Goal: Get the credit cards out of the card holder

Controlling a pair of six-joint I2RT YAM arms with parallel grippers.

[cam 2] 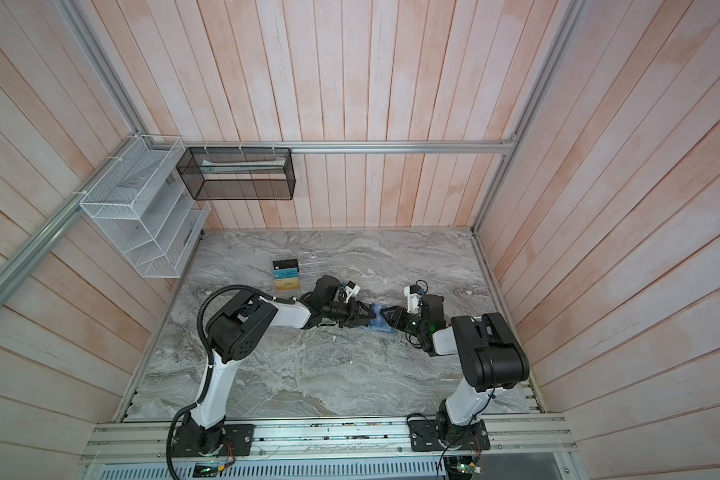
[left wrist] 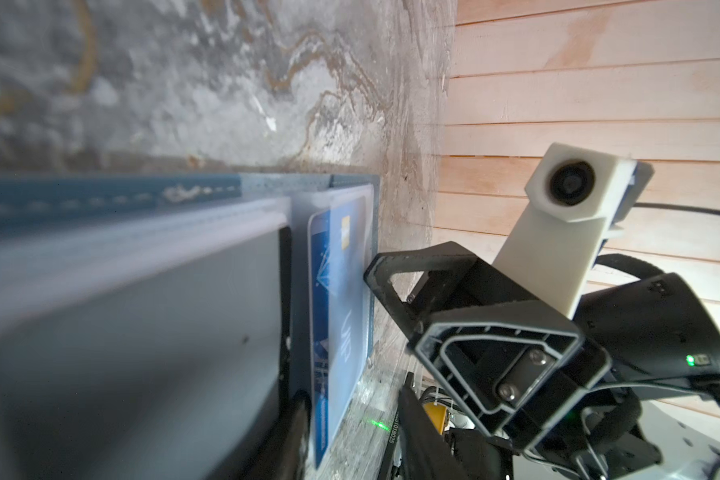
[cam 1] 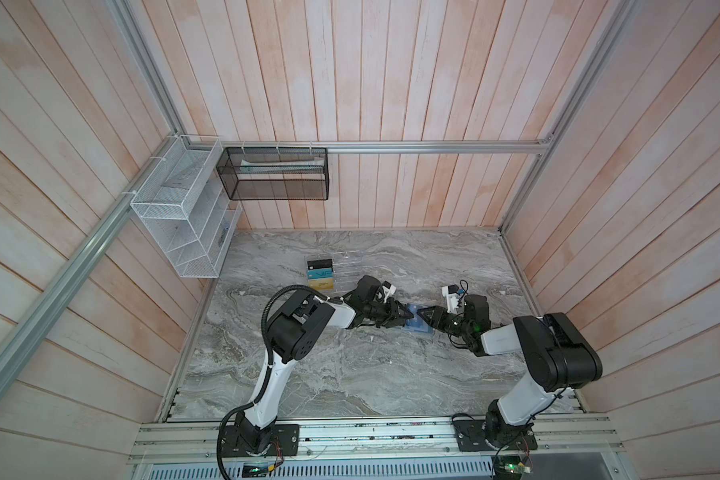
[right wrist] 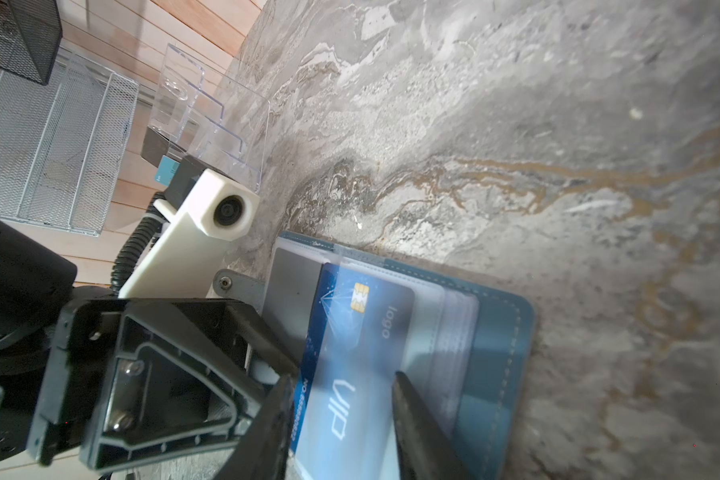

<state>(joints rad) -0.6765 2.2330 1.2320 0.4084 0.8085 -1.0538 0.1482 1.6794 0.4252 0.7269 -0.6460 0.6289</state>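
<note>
Elbows high, the left arm (cam 1: 267, 374) and right arm (cam 1: 524, 390) bend inward from the near edge of the marble-patterned desk (cam 1: 350, 374), so the left gripper (cam 1: 404, 322) and right gripper (cam 1: 427, 319) meet tip to tip near its middle. Between them the card holder (right wrist: 499, 353) lies open and flat, soft slate-blue with a stitched border, the glossy dark blue card (right wrist: 350, 353) under a clear sleeve. The right jaws stand apart with their tips on it; whether the left one grips, I cannot tell. Toward the far edge, the clear slotted rack (cam 1: 348, 266) carries a black card (cam 1: 320, 264), a teal card (cam 1: 321, 274) and a gold card (cam 1: 323, 284).
</note>
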